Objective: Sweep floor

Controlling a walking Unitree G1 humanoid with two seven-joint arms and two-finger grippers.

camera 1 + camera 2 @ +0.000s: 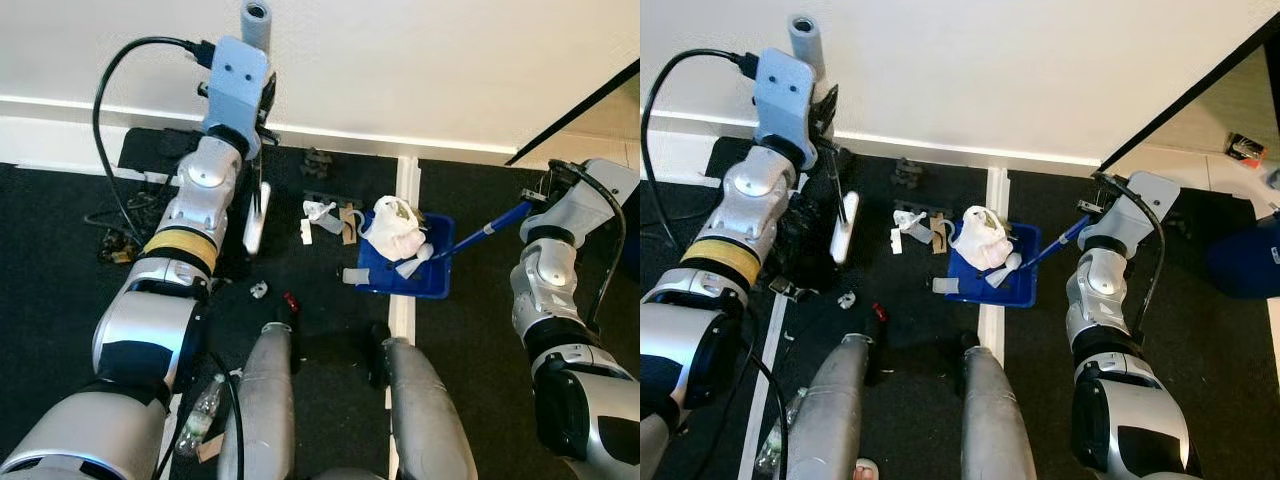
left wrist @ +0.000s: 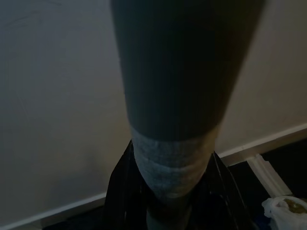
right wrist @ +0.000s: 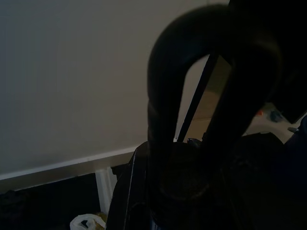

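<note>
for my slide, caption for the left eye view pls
Left gripper holds broom handle; right gripper holds blue dustpan with white trash.

Silver segmented arms; left arm [image 1: 175,255] wears a yellow band [image 1: 178,243]; black cables [image 1: 115,75] loop above.

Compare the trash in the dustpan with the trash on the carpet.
The dustpan holds a bunched white bag and pale scraps heaped together; the carpet trash lies scattered as separate bits. The dustpan load is bulkier; the loose bits, like the red piece, are small. The left gripper's broom stands nearer the loose bits. Both hold white scraps.
</note>
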